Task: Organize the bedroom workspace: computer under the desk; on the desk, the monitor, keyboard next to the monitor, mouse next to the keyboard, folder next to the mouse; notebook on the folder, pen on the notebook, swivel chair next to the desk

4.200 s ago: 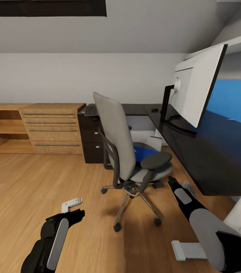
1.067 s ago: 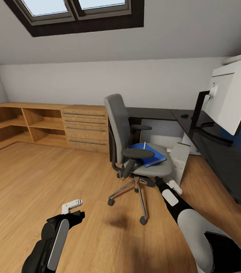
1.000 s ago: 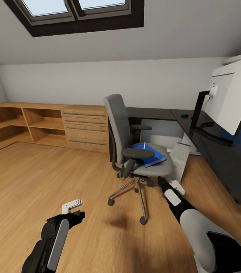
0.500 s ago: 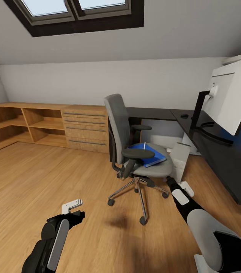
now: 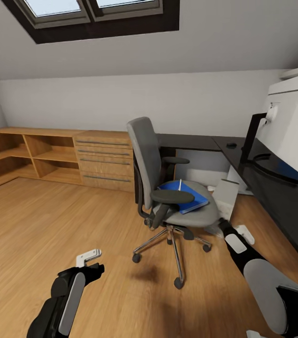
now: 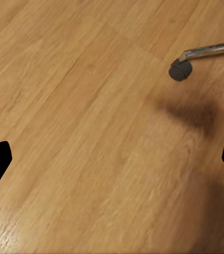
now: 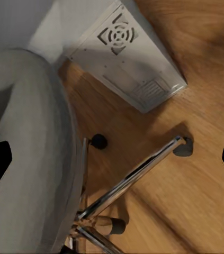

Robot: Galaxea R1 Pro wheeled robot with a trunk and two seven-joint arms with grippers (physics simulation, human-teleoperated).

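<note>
The grey swivel chair (image 5: 154, 174) stands on the wood floor, a little away from the black desk (image 5: 280, 190). On its seat lies the blue folder (image 5: 186, 197), with a thin white object sticking up from it. The white monitor (image 5: 293, 126) is on the desk, and a small dark mouse (image 5: 232, 145) sits at the desk's back. The white computer tower (image 5: 227, 196) (image 7: 127, 58) stands on the floor by the desk. My right gripper (image 5: 225, 226) (image 7: 112, 164) is open, low beside the chair's seat (image 7: 32, 153) and base. My left gripper (image 5: 92, 261) (image 6: 112, 164) hangs open over bare floor.
Wooden shelves and drawers (image 5: 104, 159) line the back wall at the left. A dark cabinet (image 5: 167, 155) stands behind the chair. The chair's chrome legs and casters (image 5: 179, 283) (image 6: 178, 71) spread over the floor. A skylight (image 5: 92, 11) is overhead.
My right arm has swung right, from under the chair's seat toward the computer tower. The head view has shifted slightly. The left arm and the chair have held still.
</note>
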